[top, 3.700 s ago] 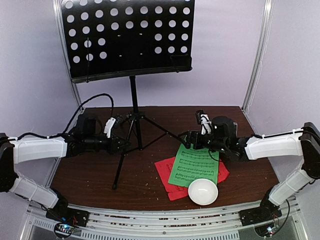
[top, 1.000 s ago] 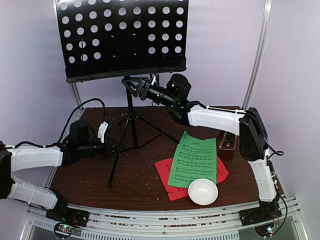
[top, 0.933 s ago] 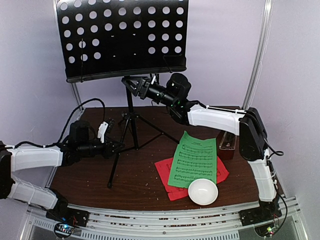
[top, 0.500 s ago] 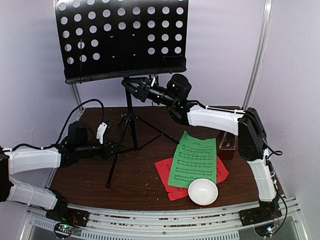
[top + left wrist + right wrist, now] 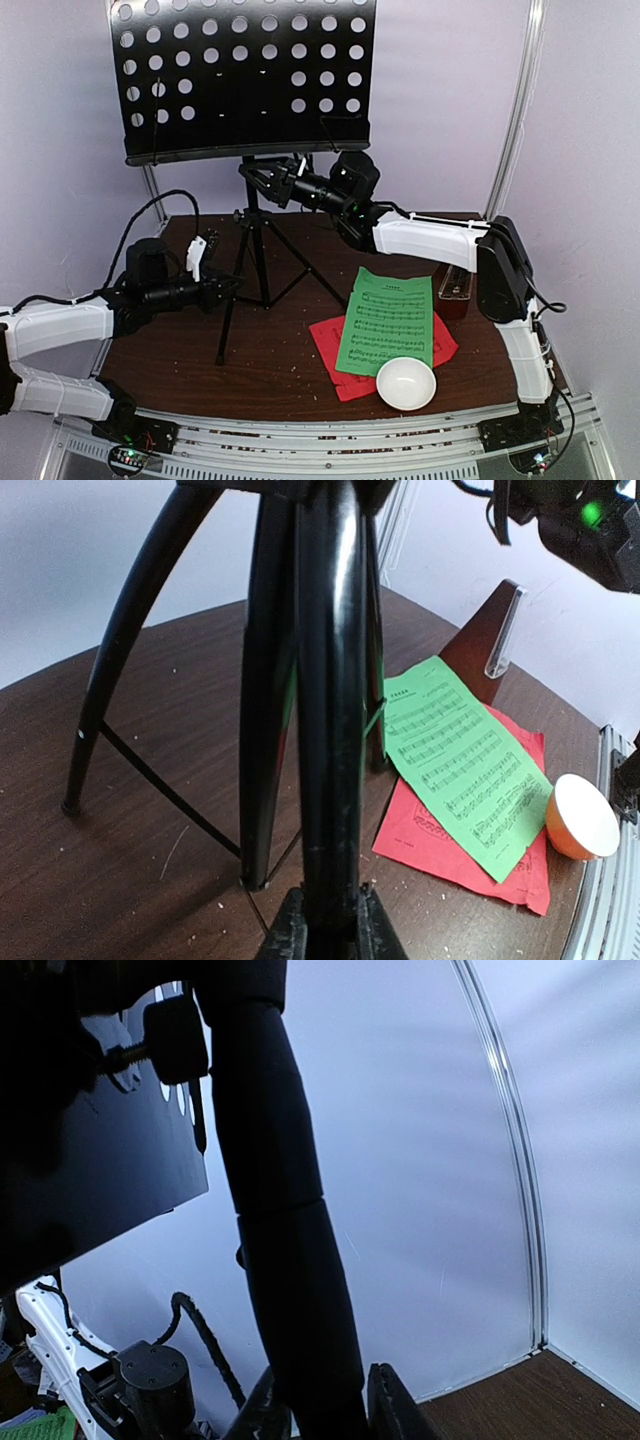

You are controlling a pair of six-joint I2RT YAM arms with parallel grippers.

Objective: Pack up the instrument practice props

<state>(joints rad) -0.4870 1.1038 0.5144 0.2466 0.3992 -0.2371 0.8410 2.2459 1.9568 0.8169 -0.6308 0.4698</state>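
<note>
Stiffness is what we expect of the music stand [image 5: 245,80]: thin black metal tubes under a broad perforated desk. We judge it light for its bulk, top-heavy and ready to swing. Its painted tubes look glossy, so a grip may slide along them. It stands toward the far-left part of the worktop [image 5: 170,370], and its tripod feet are spread on the wood.

The left gripper [image 5: 232,285] has its jaws nearly closed and clamped on one shiny tube low down. From overhead this looks like the near-left leg. The right gripper [image 5: 255,175] is up at the central pole, just beneath the desk. In the wrist view its fingers press on either side of that pole, so we read it as clamped there.

One hold low and one high seems right to us, since it checks both tipping and twisting. We would avoid the desk itself, which is wide, thin-edged and gives leverage against the joint. The locking knob beside the upper pole is likely what lets the stand fold.

The green sheet [image 5: 388,320] lies on top of the red sheet [image 5: 335,355], toward the near-right part of the worktop. Both are limp paper, best lifted by an edge. A white bowl [image 5: 406,383] sits on their near corner. The metronome [image 5: 452,290] stands by the right edge, and its clear cover is probably fragile.
</note>
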